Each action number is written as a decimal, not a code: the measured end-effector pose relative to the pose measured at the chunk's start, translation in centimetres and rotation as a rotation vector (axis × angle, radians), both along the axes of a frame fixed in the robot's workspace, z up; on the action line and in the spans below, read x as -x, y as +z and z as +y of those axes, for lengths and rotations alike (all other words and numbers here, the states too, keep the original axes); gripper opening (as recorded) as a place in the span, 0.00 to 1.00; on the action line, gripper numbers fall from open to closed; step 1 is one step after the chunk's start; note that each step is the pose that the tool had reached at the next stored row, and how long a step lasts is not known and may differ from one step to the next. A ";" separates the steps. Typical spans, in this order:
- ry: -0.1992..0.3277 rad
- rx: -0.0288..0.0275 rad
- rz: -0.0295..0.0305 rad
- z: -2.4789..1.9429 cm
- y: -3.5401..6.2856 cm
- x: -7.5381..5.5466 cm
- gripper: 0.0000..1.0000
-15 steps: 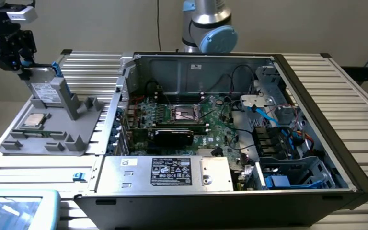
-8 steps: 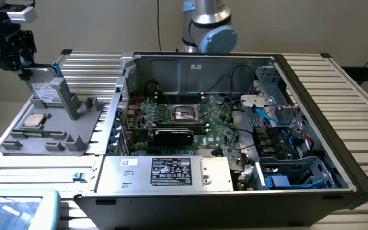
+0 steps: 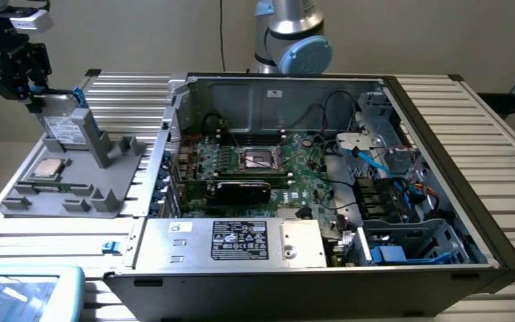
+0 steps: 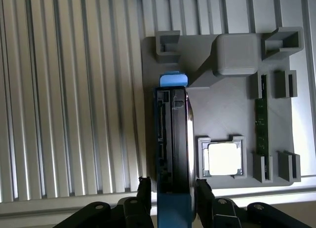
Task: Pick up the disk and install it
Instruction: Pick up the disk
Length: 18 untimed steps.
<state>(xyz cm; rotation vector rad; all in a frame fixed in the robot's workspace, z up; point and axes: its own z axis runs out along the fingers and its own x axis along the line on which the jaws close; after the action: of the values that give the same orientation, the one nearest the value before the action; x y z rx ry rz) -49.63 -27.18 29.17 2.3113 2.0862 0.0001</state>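
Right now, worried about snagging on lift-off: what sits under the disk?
The grey holder tray; the disk stands on edge in it. The disk itself covers its seat there.

1. My exterior camera sits high and well back, looking down at a slant over the bench point(image 3: 499, 134), taking in the whole open case point(image 3: 275, 100) and the holder point(image 3: 105, 174) at the exterior view's left.
2. My wrist camera rides just behind the claw point(image 4: 173, 182), facing straight down, close on the holder.
3. Both views share the holder, disk point(image 4: 173, 134), chip point(image 4: 224, 159) and ribbed bench beside them.
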 end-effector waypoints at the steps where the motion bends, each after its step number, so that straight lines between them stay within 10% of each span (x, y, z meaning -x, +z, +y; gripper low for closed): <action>1: 0.000 0.0000 -0.0001 0.00 -0.01 0.0 0.49; 18: 0.000 0.0000 -0.0001 0.00 -0.01 0.0 0.39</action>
<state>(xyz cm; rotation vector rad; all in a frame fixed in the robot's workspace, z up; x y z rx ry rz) -49.63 -27.18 29.16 2.3113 2.0861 0.0003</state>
